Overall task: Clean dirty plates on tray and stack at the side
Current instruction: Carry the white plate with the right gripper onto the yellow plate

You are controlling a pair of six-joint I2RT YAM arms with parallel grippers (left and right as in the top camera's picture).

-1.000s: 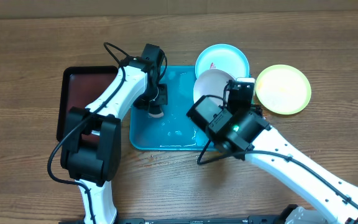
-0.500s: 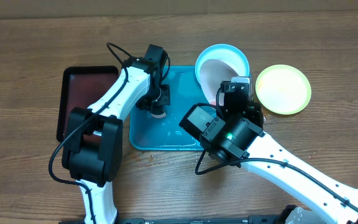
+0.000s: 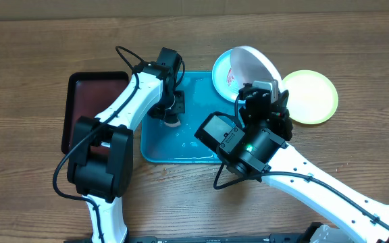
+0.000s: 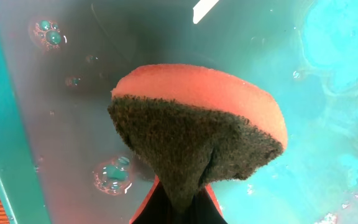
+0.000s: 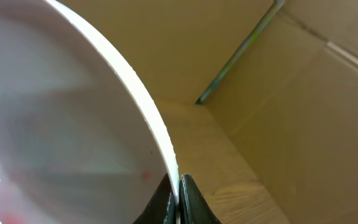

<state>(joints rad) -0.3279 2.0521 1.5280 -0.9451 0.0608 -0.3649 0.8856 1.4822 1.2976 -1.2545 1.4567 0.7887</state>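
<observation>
My right gripper is shut on the rim of the white plate, which it holds tilted on edge above the cyan plate. A red smear shows on the cyan plate. In the right wrist view the white plate's rim runs down into the shut gripper. The yellow-green plate lies flat on the tabletop to the right. Over the wet turquoise tray my left gripper is shut on an orange sponge with a dark scouring face, held just above the tray floor.
A black tray with a dark red inside lies left of the turquoise tray. Water and soap bubbles sit on the tray floor. A cardboard wall stands beyond the table's far edge.
The right gripper has lifted the white plate higher, swung it back over the cyan plate and tipped it steeply. The left arm has barely moved.
</observation>
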